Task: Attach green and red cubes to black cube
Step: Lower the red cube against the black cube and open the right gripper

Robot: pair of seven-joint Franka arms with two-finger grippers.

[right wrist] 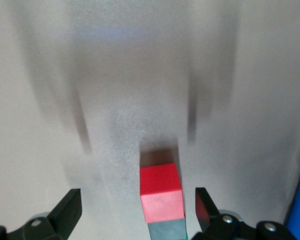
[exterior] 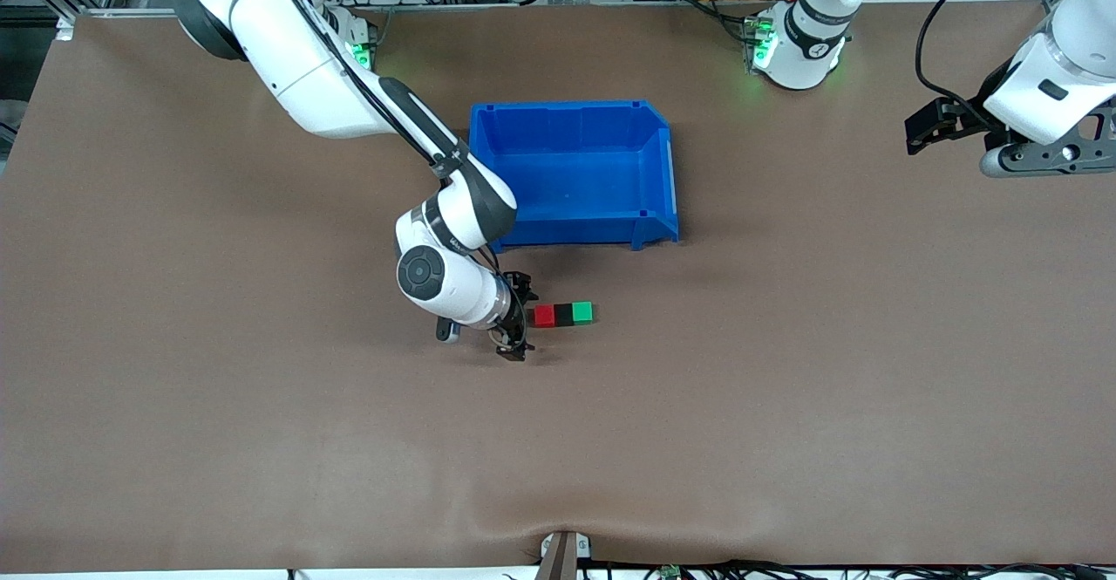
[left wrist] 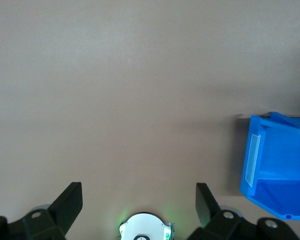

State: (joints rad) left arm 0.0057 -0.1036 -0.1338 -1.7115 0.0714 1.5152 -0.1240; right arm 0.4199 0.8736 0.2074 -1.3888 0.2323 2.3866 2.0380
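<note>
Three cubes sit in one touching row on the table, nearer the front camera than the blue bin (exterior: 571,170): red cube (exterior: 544,316), black cube (exterior: 563,315), green cube (exterior: 582,312), black in the middle. Row's long axis runs between the two arms' ends of the table, red toward the right arm's end, green toward the left arm's. Looks assembled, so the task reads as done or nearly so. Right gripper (exterior: 516,314) is low, just beside the red cube at that end of the row, fingers spread wide, holding nothing; in the right wrist view the red cube (right wrist: 161,192) lies between the open fingers, not touched. Right arm is by far the nearer one. Left gripper (exterior: 926,126) waits well apart from the bin toward the left arm's end, open and empty.
</note>
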